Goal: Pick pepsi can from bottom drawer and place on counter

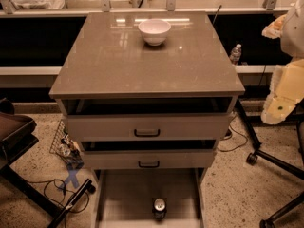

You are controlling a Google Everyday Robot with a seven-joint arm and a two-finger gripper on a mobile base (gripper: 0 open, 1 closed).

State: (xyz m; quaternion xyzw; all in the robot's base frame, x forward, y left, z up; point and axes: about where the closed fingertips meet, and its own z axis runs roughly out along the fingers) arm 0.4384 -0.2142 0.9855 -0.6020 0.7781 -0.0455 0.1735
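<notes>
The pepsi can [159, 208] stands upright in the open bottom drawer [128, 196], near the drawer's front middle, with its silver top showing. The counter [118, 56] is the glossy grey-brown slab on top of the cabinet. My arm hangs at the right edge of the view, beside the cabinet's right side. The gripper [278, 109] is at the arm's lower end, higher than the counter top, far up and to the right of the can and touching nothing.
A white bowl [154, 31] sits at the back middle of the counter. Two upper drawers with black handles [147, 133] are slightly ajar. Chair legs with castors [251, 158] stand on the right. Cables and a dark stand [28, 175] are on the left floor.
</notes>
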